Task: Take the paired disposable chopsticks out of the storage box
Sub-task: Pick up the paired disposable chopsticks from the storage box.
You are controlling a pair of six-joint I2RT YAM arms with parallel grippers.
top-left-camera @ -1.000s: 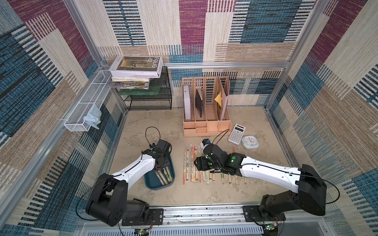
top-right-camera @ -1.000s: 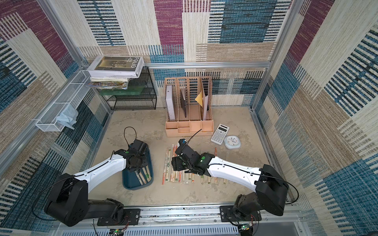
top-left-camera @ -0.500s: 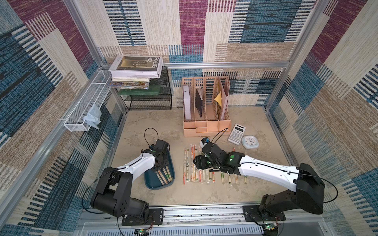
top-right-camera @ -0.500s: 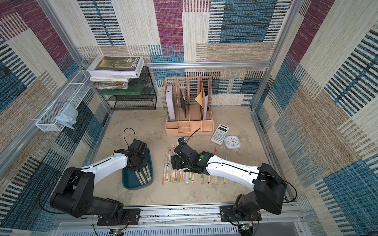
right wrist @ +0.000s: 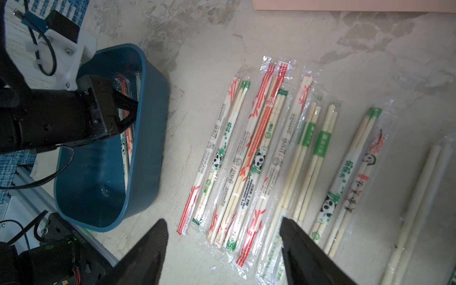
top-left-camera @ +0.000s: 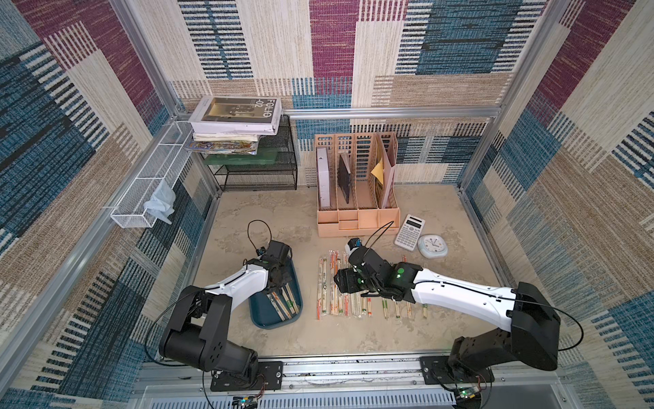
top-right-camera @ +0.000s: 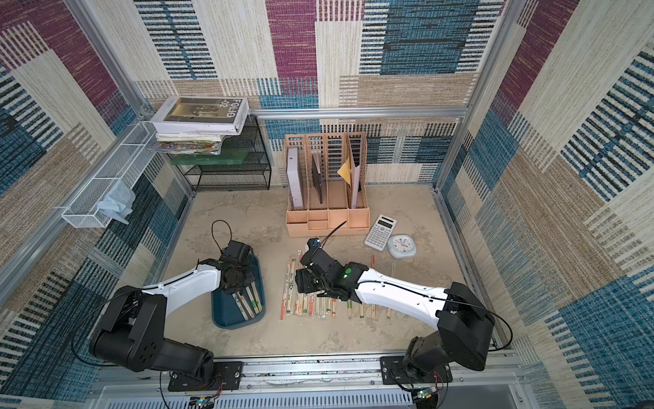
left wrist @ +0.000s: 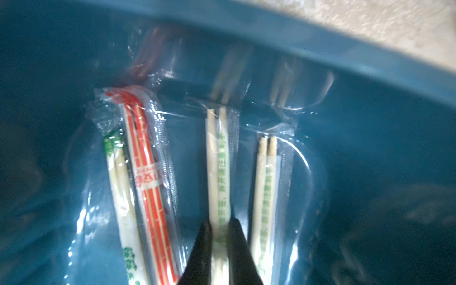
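a: left wrist view: what is lost?
b: the left gripper (left wrist: 220, 228) shows two dark tips, the rest cut by the frame edge, as are the near lengths of the paired disposable chopsticks (left wrist: 217, 160). blurred streaks on the storage box (left wrist: 320, 42) wall may be sticks or reflections.
a: both top views?
b: the left arm (top-left-camera: 244, 283) covers its gripper and the box's far part; the right arm (top-left-camera: 460, 297) hides part of the row on the table (top-left-camera: 283, 219); sleeve print is too small to read.
a: right wrist view?
b: the right gripper (right wrist: 222, 222) is cut off behind its fingertips; the outermost pairs are blurred and cropped; the file organiser (right wrist: 345, 5) is a mere strip.
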